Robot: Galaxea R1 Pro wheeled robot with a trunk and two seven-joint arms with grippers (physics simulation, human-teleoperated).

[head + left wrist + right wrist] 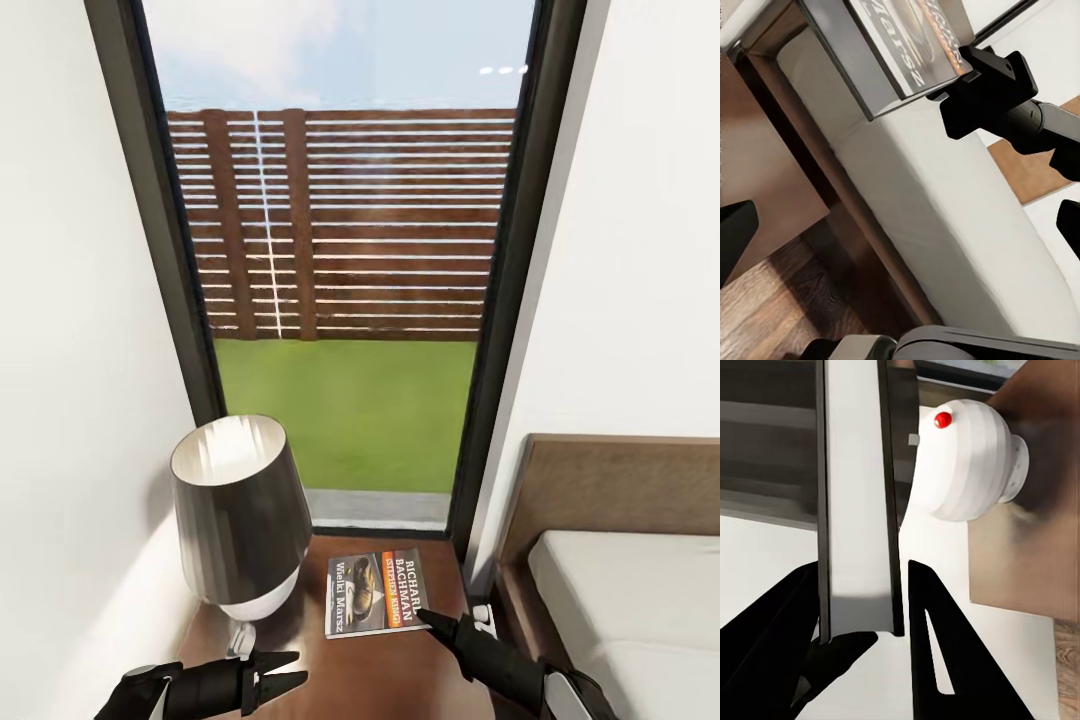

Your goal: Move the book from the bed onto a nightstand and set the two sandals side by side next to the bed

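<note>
The book, dark-covered with an orange band and white "Richard Bachman" lettering, is held in the air well above the dark-brown nightstand, beside the lamp. My right gripper is shut on the book's near corner. In the right wrist view the book shows edge-on, squeezed between the two black fingers. My left gripper hovers open over the nightstand's front, holding nothing. From the left wrist view I see the book in the right gripper, above the bed. The sandals are out of view.
A lamp with a dark shade and a white base stands on the nightstand's left half. A tall black-framed window is straight behind it. The bed's headboard and off-white mattress lie to the right, white wall to the left.
</note>
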